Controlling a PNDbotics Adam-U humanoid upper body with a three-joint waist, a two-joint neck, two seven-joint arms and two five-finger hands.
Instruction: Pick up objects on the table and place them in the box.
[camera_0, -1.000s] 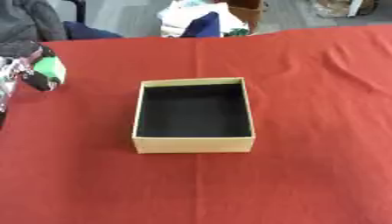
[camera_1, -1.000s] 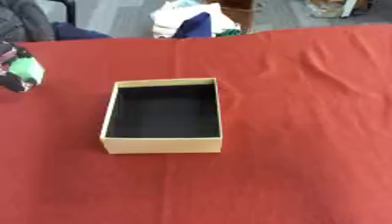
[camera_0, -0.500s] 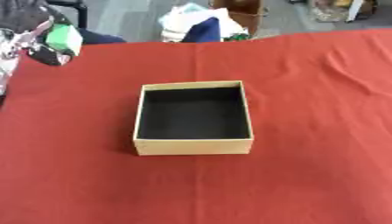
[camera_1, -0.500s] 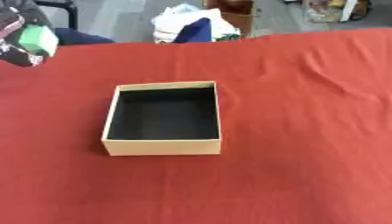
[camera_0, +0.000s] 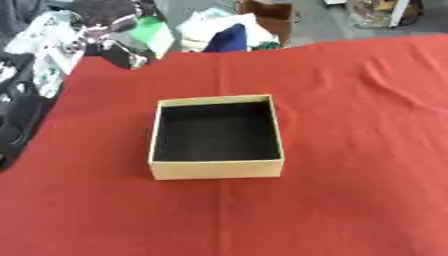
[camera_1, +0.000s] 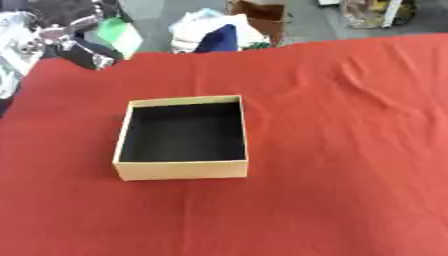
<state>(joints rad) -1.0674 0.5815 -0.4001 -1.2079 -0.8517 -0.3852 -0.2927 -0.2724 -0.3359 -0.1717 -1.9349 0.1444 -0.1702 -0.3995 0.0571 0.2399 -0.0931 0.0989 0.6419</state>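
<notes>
Left hand (camera_0: 109, 37) shows at approx 11 o'clock of the left eye view, raised over the far-left corner of the table. It's black w/ silver bits, blurred; fingers look curled round a green and white object (camera_0: 156, 34), prob. a small packet or carton, though can't tell exactly what it is. The object sits on the hand's right side, up above the table edge, not touching the cloth.

Further left, at 9 o'clock, the dark arm (camera_0: 19, 117) runs down the view's edge beside the table.

Red cloth (camera_0: 350, 150) covers the whole table, w/ a few creases toward 2 o'clock.

Centre, slightly toward 9 o'clock: the box (camera_0: 216, 169), tan cardboard walls, black inside, open top, sitting flat on the cloth. Nothing visible in it. It's well apart from the hand and the object, which are at approx 11 o'clock from it.

Beyond the far table edge at 12 o'clock: a heap of white and dark blue fabric (camera_0: 224, 34) on the floor, w/ a brown item behind it.

Right hand isn't seen in either view.
</notes>
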